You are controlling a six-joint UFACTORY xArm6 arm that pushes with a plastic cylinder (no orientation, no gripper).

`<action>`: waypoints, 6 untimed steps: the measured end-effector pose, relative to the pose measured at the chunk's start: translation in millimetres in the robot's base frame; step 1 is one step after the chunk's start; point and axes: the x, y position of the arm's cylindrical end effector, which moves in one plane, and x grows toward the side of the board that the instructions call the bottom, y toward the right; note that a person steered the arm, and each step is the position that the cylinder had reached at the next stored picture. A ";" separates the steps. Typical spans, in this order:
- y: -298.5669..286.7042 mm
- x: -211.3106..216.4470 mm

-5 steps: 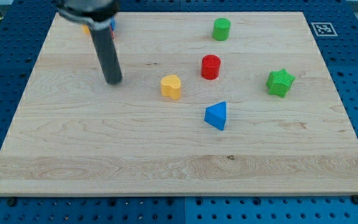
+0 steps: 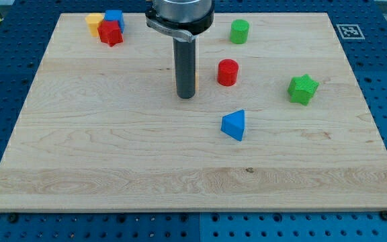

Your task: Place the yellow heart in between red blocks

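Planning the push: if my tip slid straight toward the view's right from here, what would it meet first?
Probably the yellow heart block: only a sliver shows at the rod's right edge, close to my tip. Depth is unclear. The red cylinder block lies farther right, slightly higher.

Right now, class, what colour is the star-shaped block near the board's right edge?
Green. The star block shows clearly in the camera view.

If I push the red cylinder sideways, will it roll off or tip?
The red cylinder stands upright on its flat end, so it should slide, not roll. It looks squat, so tipping seems unlikely. The wooden board looks smooth; an off-centre nudge from my tip may spin it aside.
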 end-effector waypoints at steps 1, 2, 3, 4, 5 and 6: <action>1.2 -4.3; 12.1 -18.5; 13.3 -22.0; 13.3 -38.5; 13.3 -47.0; 13.5 -74.4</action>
